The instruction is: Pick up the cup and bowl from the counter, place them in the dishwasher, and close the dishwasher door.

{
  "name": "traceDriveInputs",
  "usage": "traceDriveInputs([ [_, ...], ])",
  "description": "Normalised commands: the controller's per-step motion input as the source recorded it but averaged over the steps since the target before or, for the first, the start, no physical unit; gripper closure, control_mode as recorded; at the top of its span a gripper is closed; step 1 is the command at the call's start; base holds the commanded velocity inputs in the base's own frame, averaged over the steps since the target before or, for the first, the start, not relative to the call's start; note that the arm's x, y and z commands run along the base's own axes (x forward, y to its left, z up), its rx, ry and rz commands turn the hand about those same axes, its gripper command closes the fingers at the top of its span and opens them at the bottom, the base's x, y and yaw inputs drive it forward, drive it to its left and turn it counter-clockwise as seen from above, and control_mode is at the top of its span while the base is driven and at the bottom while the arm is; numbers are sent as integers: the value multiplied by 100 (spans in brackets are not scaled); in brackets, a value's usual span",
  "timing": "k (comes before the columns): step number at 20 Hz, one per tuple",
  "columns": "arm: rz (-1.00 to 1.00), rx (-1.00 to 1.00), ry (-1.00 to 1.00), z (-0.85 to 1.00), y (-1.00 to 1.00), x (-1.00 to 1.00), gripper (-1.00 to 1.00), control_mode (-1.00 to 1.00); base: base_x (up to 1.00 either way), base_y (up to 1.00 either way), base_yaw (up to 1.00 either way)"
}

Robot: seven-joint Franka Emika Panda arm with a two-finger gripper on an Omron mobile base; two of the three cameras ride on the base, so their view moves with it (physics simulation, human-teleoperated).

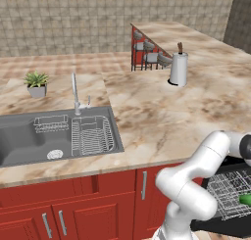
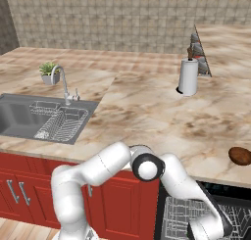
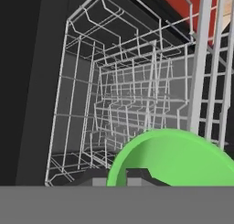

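My arm reaches down over the counter point(image 1: 162, 116) edge into the open dishwasher point(image 2: 230, 197). In the hand view my gripper point(image 3: 116, 177) is shut on the rim of a bright green cup point(image 3: 178, 159), one finger inside the wall and one outside. The cup hangs over the pale grey wire rack point(image 3: 123, 104), and it shows as a green patch point(image 1: 245, 200) above the rack point(image 1: 226, 187). The black dishwasher door point(image 1: 215, 228) lies dropped open below. A brown rounded thing, perhaps the bowl point(image 2: 240, 156), sits on the counter's right edge.
A steel sink point(image 1: 29, 141) with a wire basket point(image 1: 93, 136) and a faucet point(image 1: 76, 94) lies to the left. A potted plant point(image 1: 37, 84), a paper towel roll point(image 1: 179, 69) and some bar stools point(image 1: 147, 53) stand further back. Red cabinet fronts point(image 1: 73, 209) run below.
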Motion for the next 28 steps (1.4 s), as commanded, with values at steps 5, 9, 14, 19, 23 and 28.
traceDriveInputs([
  [5, 0, 0, 0, 9, -5, 1, 100, -100, 0, 0, 0],
  [9, 0, 0, 0, 9, -3, 6, 100, -100, 0, 0, 0],
  [14, 0, 0, 0, 15, 0, 16, 100, -100, 0, 0, 0],
  [19, 0, 0, 0, 8, 0, 34, 100, -100, 0, 0, 0],
  [23, 0, 0, 0, -2, -1, 29, 100, -100, 0, 0, 0],
  [28, 0, 0, 2, -42, -8, 26, 100, -100, 0, 0, 0],
])
